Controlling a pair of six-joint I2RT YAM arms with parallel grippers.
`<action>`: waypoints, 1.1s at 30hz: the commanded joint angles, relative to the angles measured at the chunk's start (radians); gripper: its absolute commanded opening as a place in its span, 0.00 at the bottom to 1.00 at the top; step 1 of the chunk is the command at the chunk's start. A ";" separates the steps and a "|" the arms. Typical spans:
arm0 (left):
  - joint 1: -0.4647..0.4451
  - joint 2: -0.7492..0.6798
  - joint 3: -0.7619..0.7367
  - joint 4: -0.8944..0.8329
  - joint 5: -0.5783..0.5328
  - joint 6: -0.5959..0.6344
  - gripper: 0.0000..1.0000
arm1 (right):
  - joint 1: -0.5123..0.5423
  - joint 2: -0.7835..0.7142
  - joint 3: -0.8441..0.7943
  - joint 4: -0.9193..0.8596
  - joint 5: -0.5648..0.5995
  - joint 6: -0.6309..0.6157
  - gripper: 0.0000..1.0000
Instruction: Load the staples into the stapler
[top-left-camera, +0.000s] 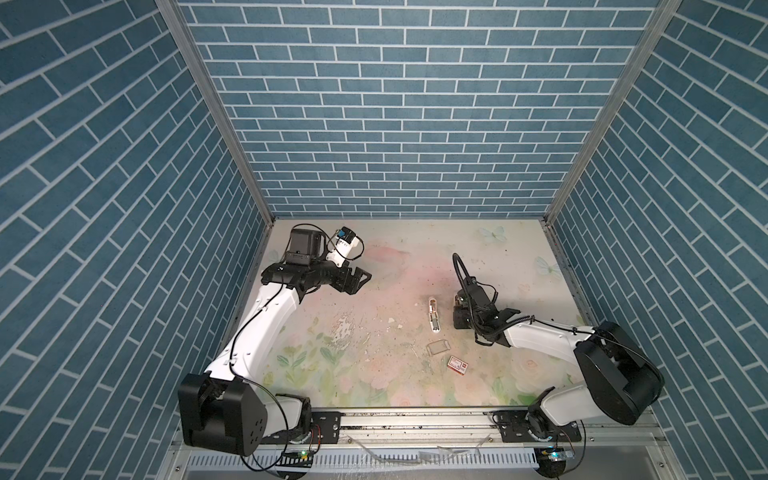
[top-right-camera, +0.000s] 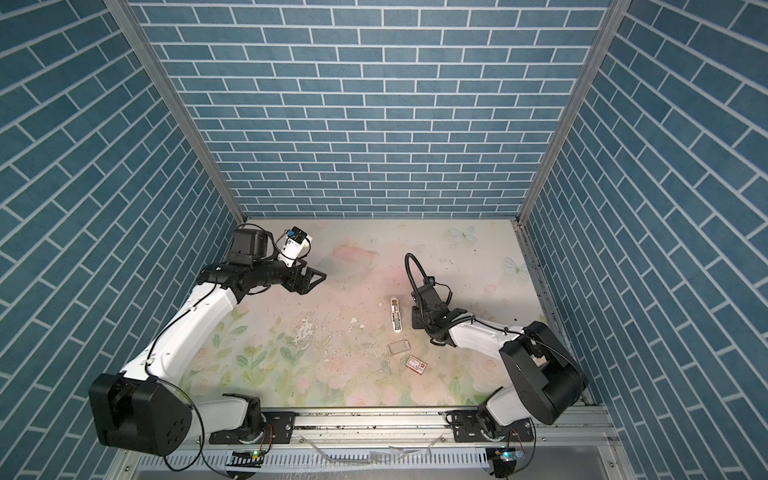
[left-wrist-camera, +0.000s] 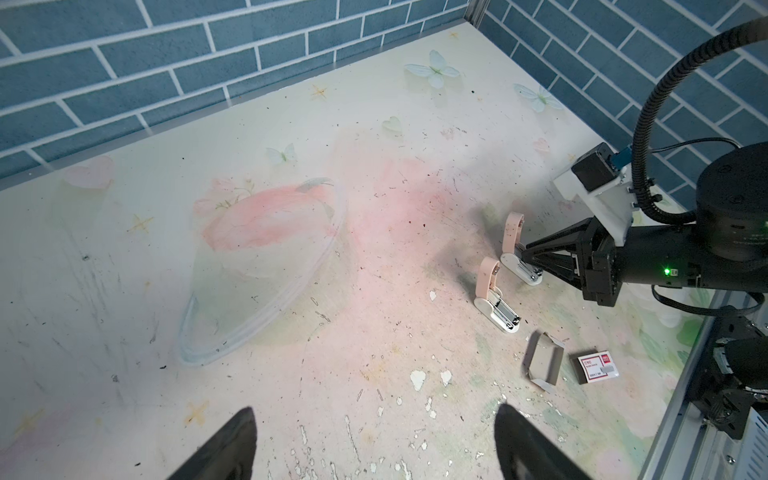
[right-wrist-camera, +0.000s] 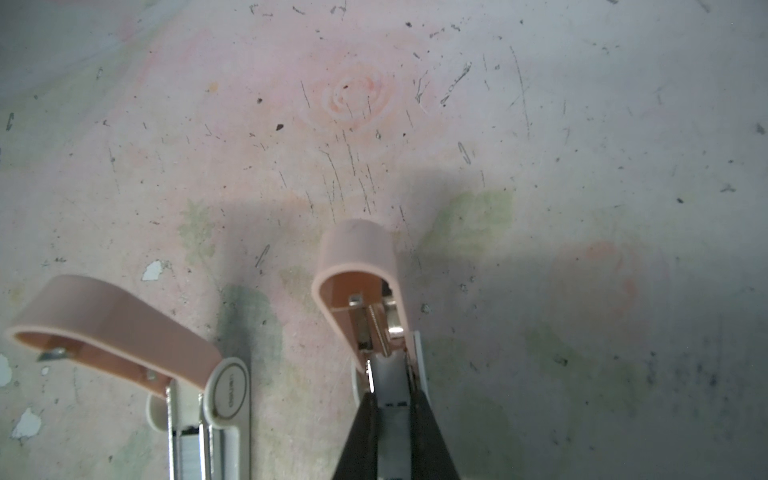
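got the right gripper (right-wrist-camera: 391, 390) pinched narrow on the staples (right-wrist-camera: 390, 424), a grey strip sitting right between its fingertips, down in the channel of the open stapler (right-wrist-camera: 359, 257). also seeing the left gripper (left-wrist-camera: 374, 409) spread wide with nothing in it, well apart from the staples, up over the back left of the table (top-left-camera: 415, 266).

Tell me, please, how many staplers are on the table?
2. One open stapler lies near the clear tray; the second stapler, also open, is at the right gripper's tips, mostly hidden under it in both top views.
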 joint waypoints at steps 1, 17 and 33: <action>0.009 0.010 0.007 -0.010 -0.003 0.008 0.90 | -0.004 0.010 -0.016 0.009 0.007 -0.037 0.10; 0.013 0.002 0.001 -0.004 -0.001 0.007 0.90 | -0.004 -0.028 -0.015 -0.011 -0.020 -0.040 0.10; 0.013 0.000 -0.003 0.001 0.003 0.006 0.90 | -0.004 -0.017 -0.030 0.009 -0.062 -0.019 0.10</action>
